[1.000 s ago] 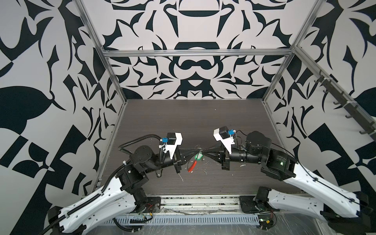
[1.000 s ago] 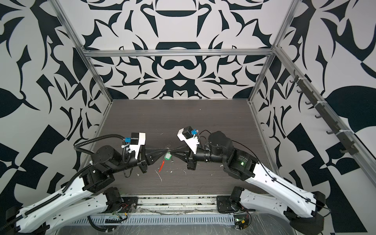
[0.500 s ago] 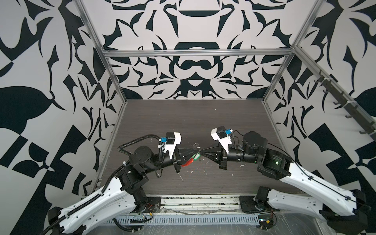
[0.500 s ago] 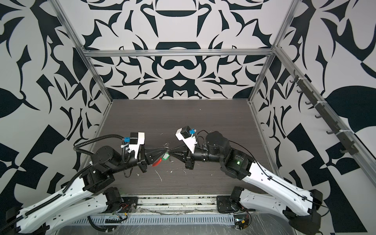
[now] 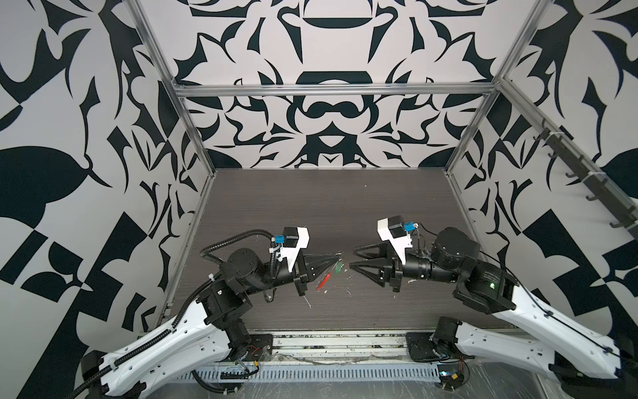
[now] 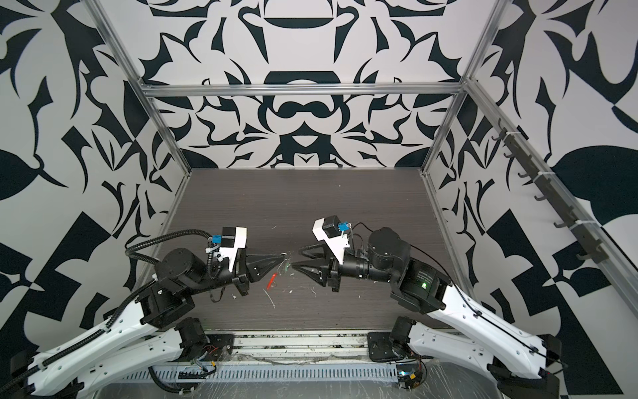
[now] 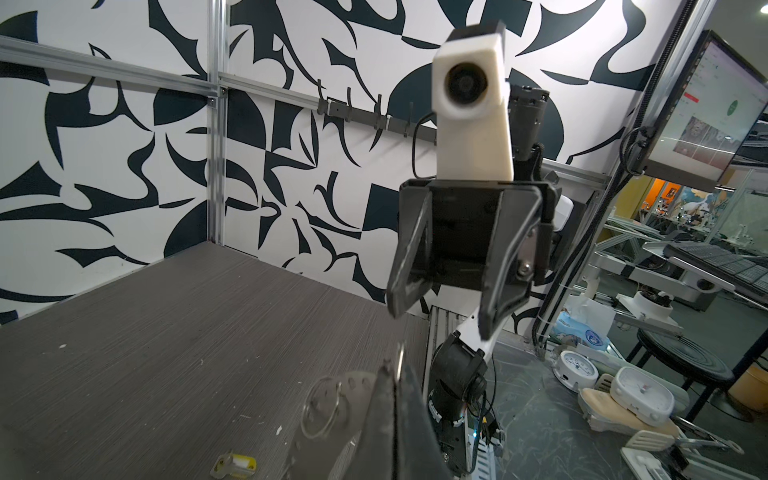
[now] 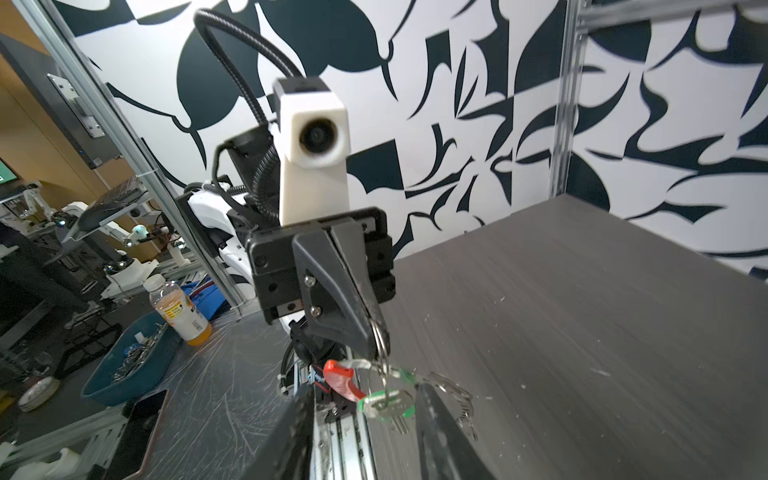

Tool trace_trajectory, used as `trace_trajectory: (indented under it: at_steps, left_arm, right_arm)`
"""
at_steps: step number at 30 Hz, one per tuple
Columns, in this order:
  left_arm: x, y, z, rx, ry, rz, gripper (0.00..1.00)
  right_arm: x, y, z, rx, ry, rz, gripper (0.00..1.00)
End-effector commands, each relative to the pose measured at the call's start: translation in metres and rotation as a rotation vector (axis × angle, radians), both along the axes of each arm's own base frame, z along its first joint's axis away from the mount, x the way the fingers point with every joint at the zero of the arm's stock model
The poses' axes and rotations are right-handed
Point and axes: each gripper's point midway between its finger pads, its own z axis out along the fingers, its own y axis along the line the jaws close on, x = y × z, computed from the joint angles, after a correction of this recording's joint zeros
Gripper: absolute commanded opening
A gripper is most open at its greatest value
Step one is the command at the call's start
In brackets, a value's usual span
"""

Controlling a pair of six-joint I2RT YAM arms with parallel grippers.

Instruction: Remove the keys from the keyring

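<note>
We see the left gripper (image 5: 336, 258) with its black claw pinched shut on a thin silver metal keyring (image 8: 383, 349), the ring caught right at the tips. Under that ring hang a flat red plastic tag (image 8: 338, 380), a silver key with a green plastic rim round its head (image 8: 386, 402), and a second, smaller silver wire ring (image 8: 451, 384) beside the key. In both top views the bunch shows only as a red streak and a green speck just below the left claw's tips, over the near half of the dark grey wood-grain table (image 5: 310, 207), about midway between its left and right edges.

The right gripper (image 5: 353, 257) faces the left one, tip towards tip, just beside the bunch but apart from it. Its claw stands moderately wide, and we see nothing between the two fingers.

White scraps (image 5: 307, 302) lie scattered on the table towards its near edge. In the left wrist view a small pale yellow clear plastic piece (image 7: 233, 463) lies flat on the table; we cannot tell what it is.
</note>
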Motion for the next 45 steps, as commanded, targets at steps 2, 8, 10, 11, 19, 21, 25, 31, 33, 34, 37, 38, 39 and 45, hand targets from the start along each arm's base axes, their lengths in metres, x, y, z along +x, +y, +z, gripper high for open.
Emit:
trace_trajectory:
  at_steps: [2,8,10,11,19,21,25,31,33,34,37,38,39,45]
  left_arm:
    - [-0.006,0.003,0.016,-0.046,-0.037,-0.019,0.0]
    - [-0.006,0.004,0.017,-0.059,-0.042,-0.016,0.0]
    - [-0.006,0.005,0.019,-0.064,-0.044,-0.013,0.0]
    - [-0.006,0.005,0.018,-0.062,-0.044,-0.014,0.0]
    - [-0.005,0.004,0.019,-0.063,-0.044,-0.01,0.0]
    - [-0.005,0.005,0.019,-0.066,-0.044,-0.008,0.0]
    - [-0.005,0.006,0.02,-0.068,-0.046,-0.005,0.0]
    - [-0.005,0.006,0.021,-0.067,-0.043,-0.006,0.0]
    - [-0.005,0.006,0.021,-0.067,-0.043,-0.005,0.0]
    - [-0.005,0.006,0.021,-0.065,-0.04,-0.005,0.0]
    - [-0.005,0.007,0.02,-0.052,-0.027,0.0,0.0]
    - [-0.004,0.008,0.019,-0.045,-0.022,0.006,0.03]
    - [-0.004,0.009,0.018,-0.039,-0.016,0.013,0.13]
    - [-0.008,0.018,0.01,0.016,0.002,0.027,0.42]
  right_arm:
    - [-0.001,0.012,0.017,0.052,-0.019,0.041,0.44]
    - [0.001,0.024,0.003,0.025,0.024,0.076,0.37]
    - [0.0,0.026,0.001,0.024,0.032,0.087,0.32]
    - [-0.001,0.026,0.001,0.025,0.034,0.092,0.3]
    - [-0.001,0.028,-0.001,0.022,0.044,0.102,0.16]
    - [-0.001,0.028,-0.001,0.019,0.046,0.101,0.23]
    - [0.0,0.027,-0.005,0.012,0.051,0.09,0.2]
    - [0.001,0.027,-0.007,0.007,0.053,0.087,0.01]
    - [0.002,0.027,-0.006,0.003,0.054,0.081,0.0]
    - [0.002,0.027,-0.006,0.0,0.058,0.078,0.0]
    - [0.002,0.023,-0.006,-0.015,0.068,0.067,0.0]
    - [0.001,0.021,-0.007,-0.028,0.069,0.065,0.0]
    - [0.001,0.019,-0.009,-0.048,0.071,0.059,0.0]
    - [-0.001,0.007,-0.016,-0.149,0.078,0.055,0.0]
